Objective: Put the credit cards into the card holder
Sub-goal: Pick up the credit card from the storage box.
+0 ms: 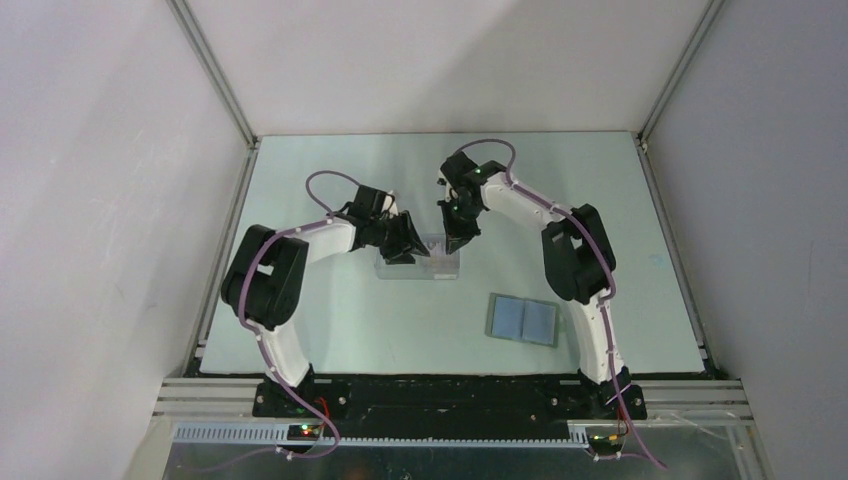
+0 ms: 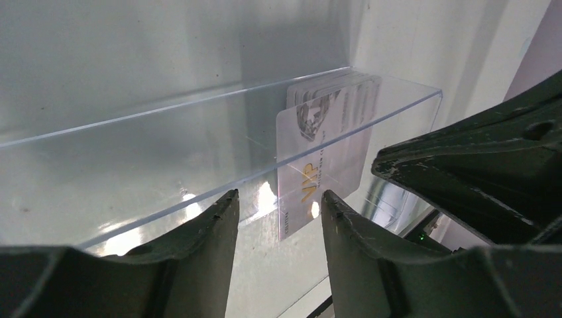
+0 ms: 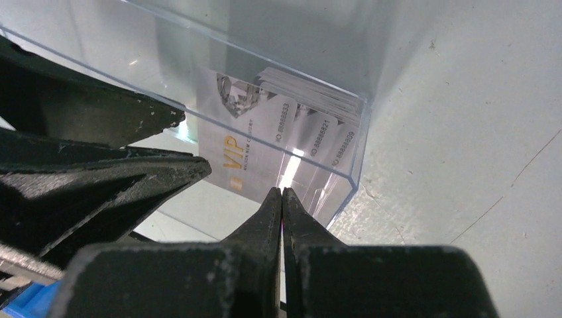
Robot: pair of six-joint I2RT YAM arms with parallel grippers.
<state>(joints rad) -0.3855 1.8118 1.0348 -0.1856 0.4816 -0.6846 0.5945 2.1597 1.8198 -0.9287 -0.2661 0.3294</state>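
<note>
Several pale credit cards (image 3: 278, 122) stand stacked at one end of a clear plastic case (image 1: 418, 260). The front card, marked VIP (image 2: 317, 173), leans out from the stack. My left gripper (image 2: 277, 199) is open at the case's long wall, with the VIP card's lower corner just beyond its tips. My right gripper (image 3: 283, 192) is shut, tips at the case's wall by the cards. I cannot tell if a card edge is between its fingers. The grey card holder (image 1: 523, 320) lies open on the table, light-blue inside up, near the right arm.
The two grippers face each other closely over the case in the top view, the left (image 1: 405, 245) and the right (image 1: 458, 238). The right gripper's dark body (image 2: 477, 165) fills the right of the left wrist view. White walls enclose the table.
</note>
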